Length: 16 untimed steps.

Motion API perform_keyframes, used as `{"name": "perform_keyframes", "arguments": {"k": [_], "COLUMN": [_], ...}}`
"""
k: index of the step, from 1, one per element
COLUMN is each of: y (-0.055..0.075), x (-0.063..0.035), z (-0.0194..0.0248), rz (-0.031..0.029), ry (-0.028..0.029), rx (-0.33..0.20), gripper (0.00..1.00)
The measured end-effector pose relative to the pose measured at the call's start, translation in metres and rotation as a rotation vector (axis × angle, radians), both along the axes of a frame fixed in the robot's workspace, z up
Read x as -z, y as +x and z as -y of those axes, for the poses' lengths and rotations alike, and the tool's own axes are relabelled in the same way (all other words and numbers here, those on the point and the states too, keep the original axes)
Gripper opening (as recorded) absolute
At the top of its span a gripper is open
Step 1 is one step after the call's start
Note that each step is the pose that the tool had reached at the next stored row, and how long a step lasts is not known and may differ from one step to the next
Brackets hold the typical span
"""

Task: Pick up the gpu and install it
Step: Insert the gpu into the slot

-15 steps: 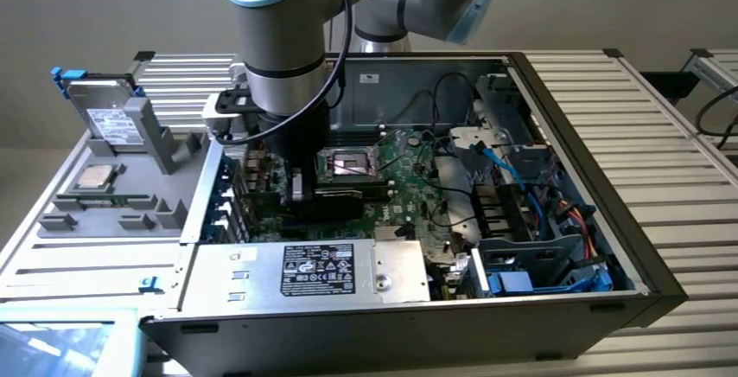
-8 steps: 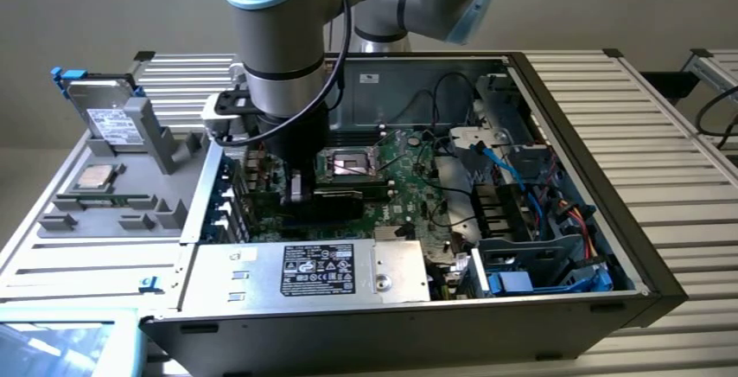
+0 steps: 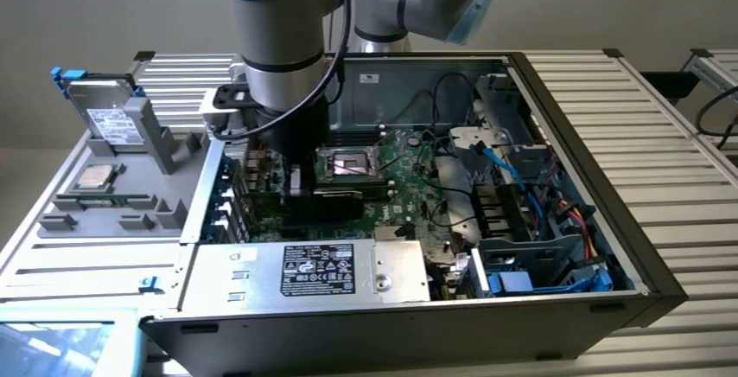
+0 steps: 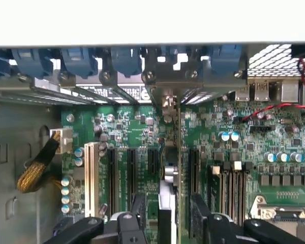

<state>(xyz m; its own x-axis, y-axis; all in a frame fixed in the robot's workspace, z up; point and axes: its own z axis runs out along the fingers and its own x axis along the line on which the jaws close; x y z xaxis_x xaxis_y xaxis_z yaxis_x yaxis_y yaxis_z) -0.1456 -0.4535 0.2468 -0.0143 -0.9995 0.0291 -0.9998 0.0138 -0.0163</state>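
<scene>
The gpu (image 4: 169, 178) stands on edge on the green motherboard (image 4: 218, 152), seen edge-on in the wrist view. Its silver end bracket (image 4: 168, 89) sits against the case's rear slot openings. My gripper (image 4: 169, 216) straddles the card. One black finger (image 4: 138, 206) and the other (image 4: 201, 211) each stand off the card with a gap, so the gripper is open and holds nothing. In the exterior view the arm reaches down into the open computer case (image 3: 576, 299). The gripper (image 3: 302, 197) is low over the board, with the gpu (image 3: 352, 194) as a dark bar beside it.
Empty expansion slots (image 4: 112, 173) lie beside the card, memory sticks (image 4: 229, 183) on its other side. A braided cable (image 4: 35, 168) hangs by the case wall. The power supply (image 3: 334, 269), blue cables (image 3: 507, 165) and CPU socket (image 3: 346, 167) crowd the case. A hard drive (image 3: 116, 122) rests on a grey fixture.
</scene>
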Motion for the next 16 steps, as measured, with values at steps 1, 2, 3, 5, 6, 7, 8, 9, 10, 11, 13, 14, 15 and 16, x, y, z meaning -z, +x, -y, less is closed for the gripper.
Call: {"name": "perform_keyframes", "arguments": {"k": [1, 2, 3, 5, 6, 7, 8, 9, 10, 11, 13, 14, 15, 16], "y": [0.0, 0.0, 0.0, 0.0, 0.0, 0.0, 0.0, 0.0, 0.0, 0.0, 0.0, 0.0, 0.0, 0.0], "x": [-0.0044, -0.009, -0.0134, -0.0224, -0.0269, -0.0314, -0.036, -0.0406, -0.0438, -0.0467, -0.0474, -0.0474, -0.0474, -0.0474], "z": [0.0, 0.0, 0.0, 0.0, 0.0, 0.0, 0.0, 0.0, 0.0, 0.0, 0.0, 0.0, 0.0, 0.0], "rz": [0.0001, 0.0, 0.0001, 0.0001, 0.0001, -0.0002, -0.0001, -0.0004, -0.0014, -0.0029, -0.0046, -0.0046, -0.0046, -0.0046], "ry": [0.0002, 0.0, 0.0001, -0.0001, -0.0002, -0.0004, -0.0003, -0.0006, -0.0006, -0.0005, -0.0005, -0.0004, -0.0005, -0.0005], "rx": [0.0, 0.0, 0.0, 0.001, 0.001, 0.001, 0.001, 0.001, 0.002, 0.002, 0.002, 0.002, 0.002, 0.001], "gripper": [0.49, 0.49, 0.49, 0.49, 0.49, 0.49, 0.49, 0.49, 0.49, 0.49, 0.49, 0.49, 0.49, 0.49]}}
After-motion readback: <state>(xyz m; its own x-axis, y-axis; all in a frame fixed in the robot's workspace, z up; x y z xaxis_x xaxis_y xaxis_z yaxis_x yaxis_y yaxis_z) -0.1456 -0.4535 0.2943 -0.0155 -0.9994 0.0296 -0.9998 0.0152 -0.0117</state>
